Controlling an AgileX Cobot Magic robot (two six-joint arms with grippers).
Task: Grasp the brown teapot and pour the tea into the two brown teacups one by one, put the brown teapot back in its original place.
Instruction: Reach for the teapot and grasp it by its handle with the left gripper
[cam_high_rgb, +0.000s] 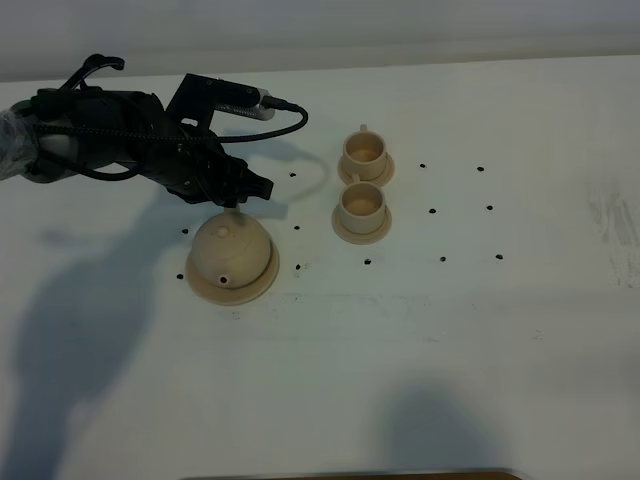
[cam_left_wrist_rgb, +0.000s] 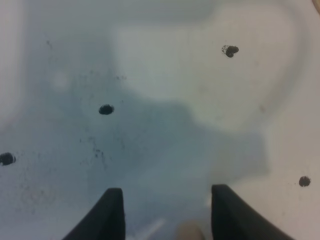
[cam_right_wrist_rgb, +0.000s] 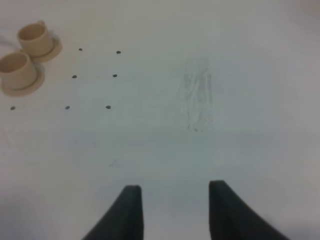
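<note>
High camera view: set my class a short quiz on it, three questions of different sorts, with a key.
1. How many cups stand on saucers?
2. True or false: in the high view the teapot stands to the right of the cups.
3. Which gripper is at the teapot? A left, B right, C both.
Key: 1 two; 2 false; 3 A, the left gripper.

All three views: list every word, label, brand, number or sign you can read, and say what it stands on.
None can be read in any view.
The brown teapot, the two brown teacups and their saucers are plain.
The table carries only black dots and faint scuffs, no writing.
The left gripper and its arm show no legible label.
</note>
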